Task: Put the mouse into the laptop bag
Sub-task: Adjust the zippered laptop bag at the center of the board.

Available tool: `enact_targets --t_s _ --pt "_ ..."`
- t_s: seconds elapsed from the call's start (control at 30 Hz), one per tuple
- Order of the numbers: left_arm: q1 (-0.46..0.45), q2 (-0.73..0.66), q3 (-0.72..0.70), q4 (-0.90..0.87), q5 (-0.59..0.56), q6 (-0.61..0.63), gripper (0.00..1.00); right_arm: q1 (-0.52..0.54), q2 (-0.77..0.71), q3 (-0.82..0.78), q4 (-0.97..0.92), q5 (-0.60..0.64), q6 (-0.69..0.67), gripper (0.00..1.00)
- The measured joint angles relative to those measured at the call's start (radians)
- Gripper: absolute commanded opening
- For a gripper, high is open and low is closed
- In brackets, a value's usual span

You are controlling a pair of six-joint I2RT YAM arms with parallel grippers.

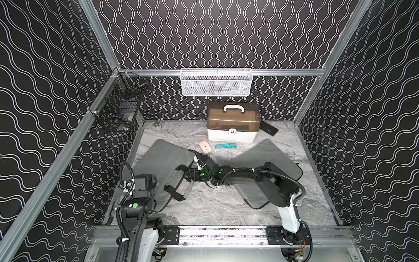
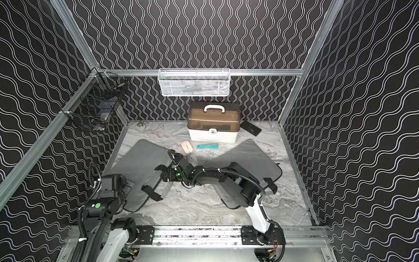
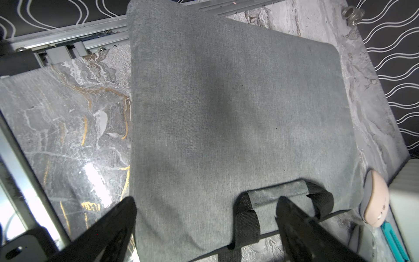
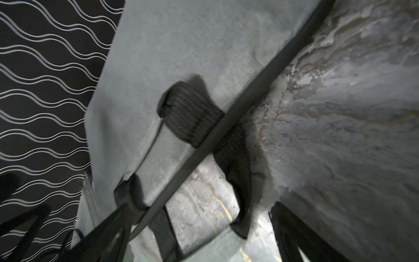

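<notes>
The pale pink mouse (image 1: pixel 204 146) (image 2: pixel 186 146) (image 3: pixel 374 199) lies on the marble table just beyond the far corner of the grey laptop bag (image 1: pixel 163 158) (image 2: pixel 140 163) (image 3: pixel 226 113). The bag lies flat at the left, its black-strapped handles (image 1: pixel 176 183) (image 4: pixel 192 113) at the edge facing the table's middle. My right gripper (image 1: pixel 191 175) (image 4: pixel 199 226) hovers open over those handles, holding nothing. My left gripper (image 3: pixel 204 231) is open and empty over the bag's near part, one finger (image 3: pixel 294 226) close to a handle (image 3: pixel 278 192). The bag's opening is not visible.
A second grey fabric panel (image 1: pixel 260 156) lies under my right arm. Behind the mouse stand a white case with a brown lid (image 1: pixel 232 124) and a flat black object (image 1: pixel 268 129); a teal utility knife lies to the mouse's right. A white mesh basket (image 1: pixel 215 82) and a black wire basket (image 1: pixel 118 108) hang on the walls.
</notes>
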Motion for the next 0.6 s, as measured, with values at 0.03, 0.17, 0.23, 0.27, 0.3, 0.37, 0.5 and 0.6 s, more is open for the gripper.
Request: enact_targets --t_s 0.03,0.17,0.23,0.27,0.3,0.37,0.5,0.6 --pt "0.0 -0.015 -0.003 -0.004 0.003 -0.005 0.99 0.0 0.017 0.02 -0.012 0.0 0.0 0.97" --pt "0.0 -0.053 -0.001 -0.026 0.037 -0.018 0.99 -0.002 0.071 0.104 -0.031 0.013 0.0 0.98" --pt "0.0 -0.062 0.023 -0.05 0.057 -0.021 0.99 -0.001 0.097 0.14 -0.034 0.015 0.0 0.97" --pt "0.0 -0.064 0.036 -0.062 0.063 -0.021 0.99 -0.001 0.11 0.159 -0.037 0.015 0.0 0.96" --pt "0.0 -0.066 0.056 -0.076 0.069 -0.023 0.99 -0.002 0.128 0.183 -0.038 0.019 0.0 0.95" --pt "0.0 -0.071 0.085 -0.098 0.074 -0.025 0.99 -0.004 0.158 0.223 -0.036 0.026 0.0 0.89" --pt "0.0 -0.071 0.123 -0.15 0.08 -0.035 0.99 -0.022 0.203 0.278 -0.047 0.024 0.006 0.58" --pt "0.0 -0.06 0.13 -0.169 0.085 -0.04 0.99 -0.039 0.205 0.277 -0.082 0.029 0.01 0.24"
